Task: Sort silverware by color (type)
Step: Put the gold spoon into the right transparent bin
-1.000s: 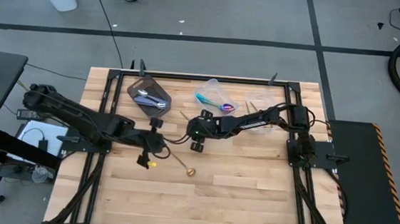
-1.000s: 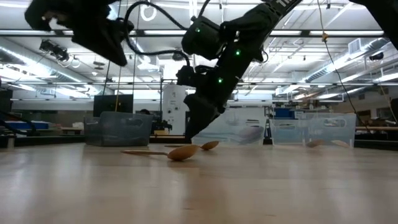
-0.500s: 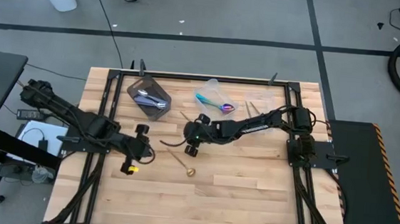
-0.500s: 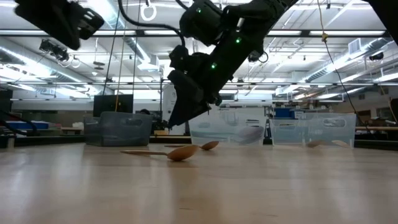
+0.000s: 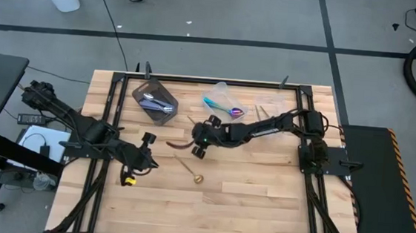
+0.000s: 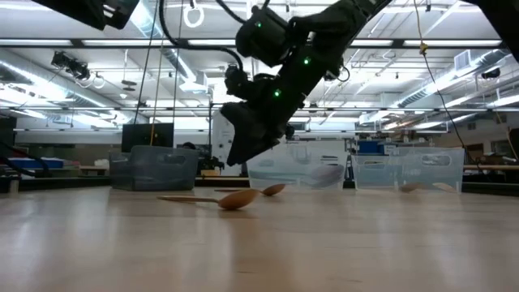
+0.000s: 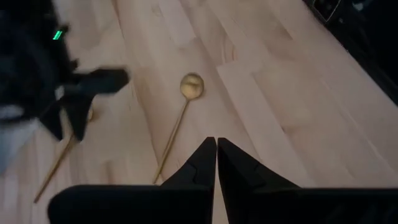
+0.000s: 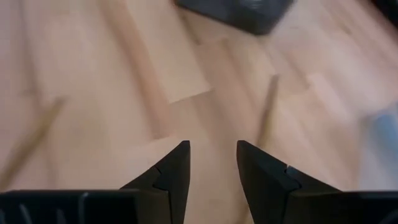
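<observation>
One gold spoon (image 5: 188,170) lies flat on the table's middle, bowl toward the near edge; the left wrist view shows this gold spoon (image 7: 176,127) ahead of my fingers. A second gold spoon (image 5: 190,120) lies nearer the dark tub (image 5: 155,100), which holds silver spoons. An iridescent spoon sits in a clear tub (image 5: 223,103). My right gripper (image 5: 196,138) hangs open above the table between the two gold spoons, clear of the wood in the low view (image 6: 237,156). My left gripper (image 5: 142,162) is shut and empty, left of the first gold spoon.
Another clear tub (image 5: 269,119) stands by the right arm near the far right. Bare wood fills the table's near half (image 5: 245,209). The black frame rails (image 5: 196,78) border the table.
My left gripper has drawn back toward the table's left and near edges, away from the gold spoon. My right gripper has stayed over the middle of the table, and has risen a little above the wood. The spoons have stayed put.
</observation>
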